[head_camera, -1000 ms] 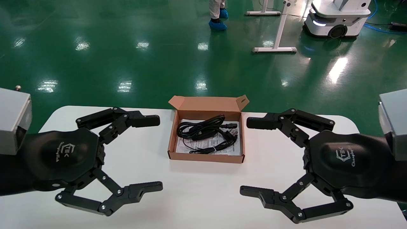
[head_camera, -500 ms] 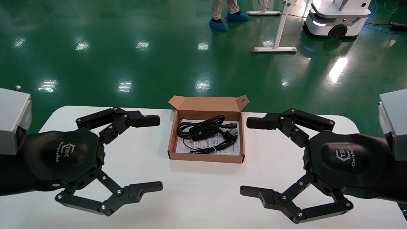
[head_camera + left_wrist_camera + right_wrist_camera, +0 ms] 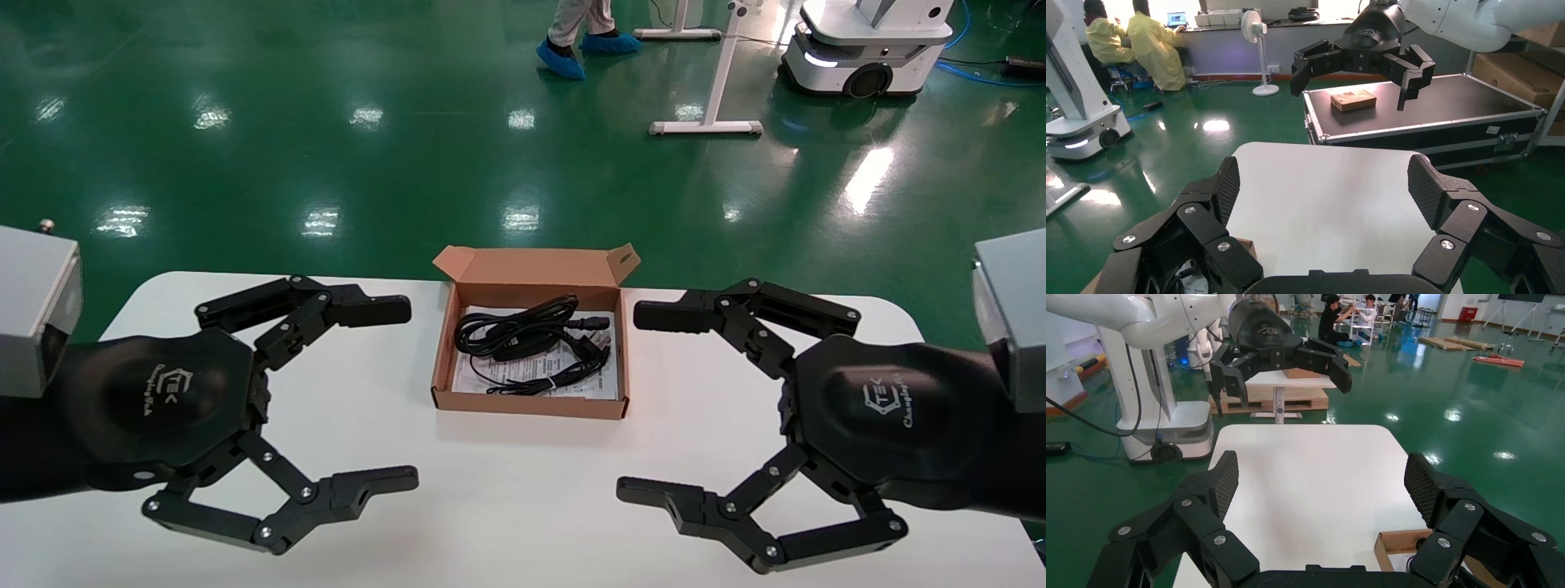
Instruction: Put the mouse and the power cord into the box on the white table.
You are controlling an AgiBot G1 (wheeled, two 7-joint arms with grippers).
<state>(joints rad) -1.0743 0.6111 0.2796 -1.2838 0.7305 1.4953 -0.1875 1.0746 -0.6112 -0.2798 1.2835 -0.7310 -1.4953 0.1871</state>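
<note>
The brown cardboard box (image 3: pixel 529 407) sits open at the back middle of the white table (image 3: pixel 523 506), its lid flap upright. Inside, on a white printed sheet, lies the thick coiled power cord (image 3: pixel 508 328) with its plug (image 3: pixel 594 323). A thin bundled cable (image 3: pixel 535 381) lies by the box's near wall; I cannot pick the mouse body out among the black cables. My left gripper (image 3: pixel 409 394) hangs open left of the box, holding nothing. Open and holding nothing as well, my right gripper (image 3: pixel 629 402) hangs to the box's right. Each wrist view shows only a box corner (image 3: pixel 1246 246) (image 3: pixel 1400 542).
Green floor lies beyond the table's far edge. Out there are a person's feet in blue shoe covers (image 3: pixel 562 62), a white stand (image 3: pixel 709 124) and a white mobile robot base (image 3: pixel 866 49). In the left wrist view a black flight case (image 3: pixel 1438 122) stands off the table's end.
Both arms and the box's contents are still. Only the person's feet in the background have shifted.
</note>
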